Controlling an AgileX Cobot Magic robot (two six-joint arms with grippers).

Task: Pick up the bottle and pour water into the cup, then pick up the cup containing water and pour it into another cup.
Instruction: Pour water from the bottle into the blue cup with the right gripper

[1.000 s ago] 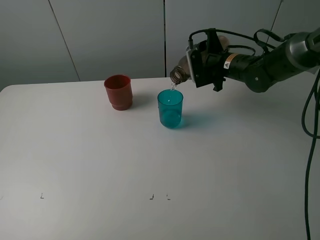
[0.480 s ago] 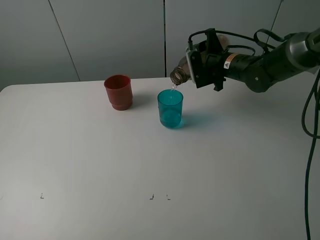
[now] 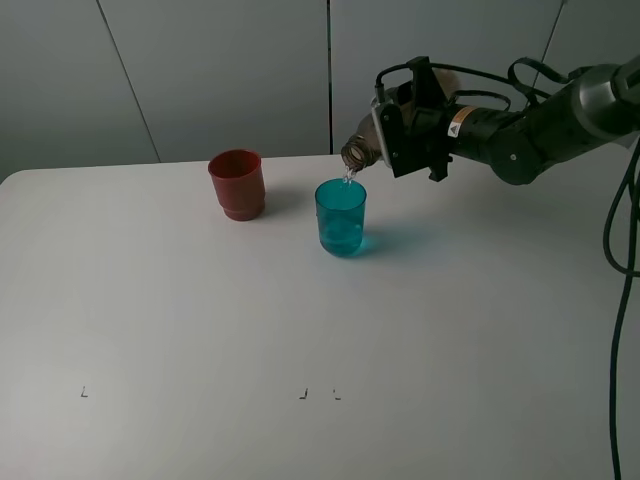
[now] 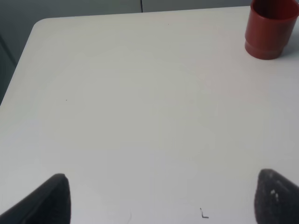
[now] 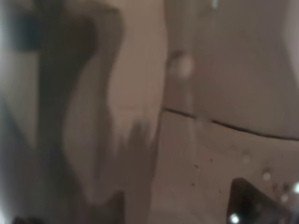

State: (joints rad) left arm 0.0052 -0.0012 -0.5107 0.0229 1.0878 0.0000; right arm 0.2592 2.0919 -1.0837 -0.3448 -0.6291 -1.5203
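My right gripper (image 3: 400, 135) is shut on the smoky grey-brown bottle (image 3: 358, 150) and holds it tipped on its side, neck toward the left, mouth just above the rim of the teal-blue cup (image 3: 341, 217). A thin stream of water runs from the mouth into that cup, which stands upright on the white table (image 3: 200, 330). The opaque red cup (image 3: 237, 184) stands upright to the teal cup's left and also shows in the left wrist view (image 4: 271, 28). The right wrist view is filled by the blurred bottle (image 5: 149, 112). My left gripper (image 4: 161, 198) is open and empty, low over the table's front left.
Small black corner marks (image 3: 303, 394) lie on the table near its front edge. Grey wall panels (image 3: 200, 70) stand behind the table. A black cable (image 3: 615, 250) hangs down at the right edge.
The bottle's tilt and the right gripper have barely shifted; water keeps running into the teal cup. Both cups stay put.
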